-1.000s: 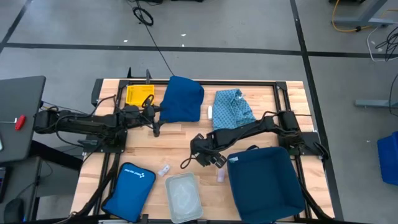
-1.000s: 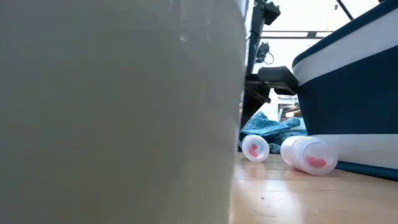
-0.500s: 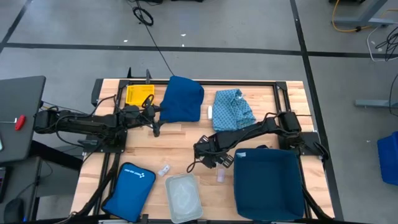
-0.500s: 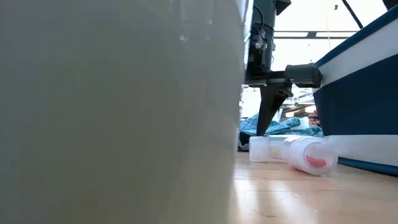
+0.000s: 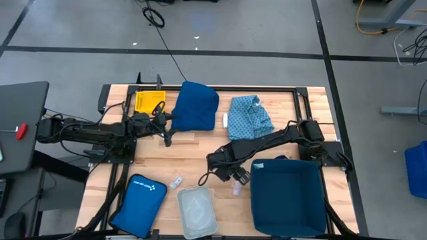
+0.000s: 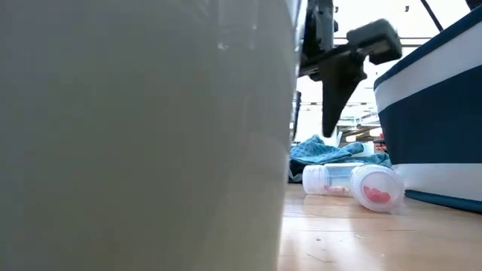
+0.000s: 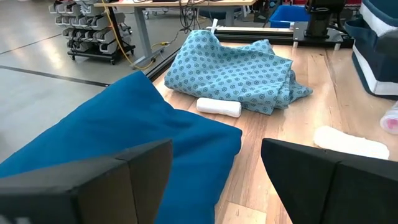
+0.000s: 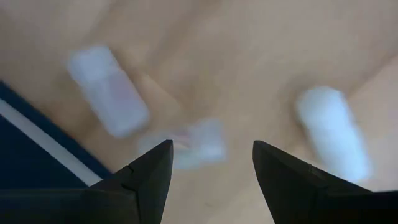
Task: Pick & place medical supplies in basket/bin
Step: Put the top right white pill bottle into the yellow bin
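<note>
Vials [image 6: 350, 183] beside navy bin [image 5: 287, 200] | patterned cloth [image 6: 327, 150] behind | tray wall [image 6: 143, 128] blocks view

Two blue cloths [image 5: 197, 105], one navy bin [image 5: 287, 200], two vials [image 6: 354, 183], one pouch [image 5: 140, 201]

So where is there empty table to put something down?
Bare wood lies between the dark blue folded cloth and the clear plastic tray. It is crowded beside the navy fabric bin, where the open right gripper hovers over small clear vials.
</note>
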